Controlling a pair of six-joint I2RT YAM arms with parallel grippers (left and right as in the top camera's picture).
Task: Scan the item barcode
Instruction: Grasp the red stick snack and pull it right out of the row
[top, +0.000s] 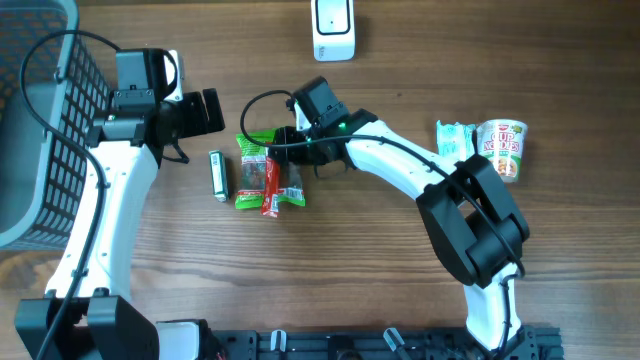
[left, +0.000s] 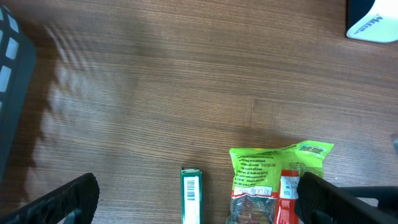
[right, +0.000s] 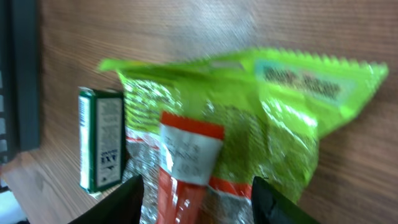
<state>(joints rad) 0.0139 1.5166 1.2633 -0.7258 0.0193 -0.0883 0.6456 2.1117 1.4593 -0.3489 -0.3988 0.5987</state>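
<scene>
Half-narrowed, straddling the red sachet (right: 189, 155) on the green bag (right: 280, 124) with the right gripper (right: 196, 190), not touching; hovering the left gripper (left: 196, 186) wide-jawed near the green box (left: 191, 205).

- Green snack bag (top: 250, 172), crinkled with a clear window, lying flat just left of centre in the overhead view.
- Red stick packet (top: 270, 190) with a white label, lying lengthwise on top of the bag.
- White scanner (top: 333, 28) at top centre.

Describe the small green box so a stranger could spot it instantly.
Start at the grey basket on the left. Right of it, beside the bright green snack bag, lies a small dark green box. Unlike its soft neighbours, it is a narrow rigid carton.
</scene>
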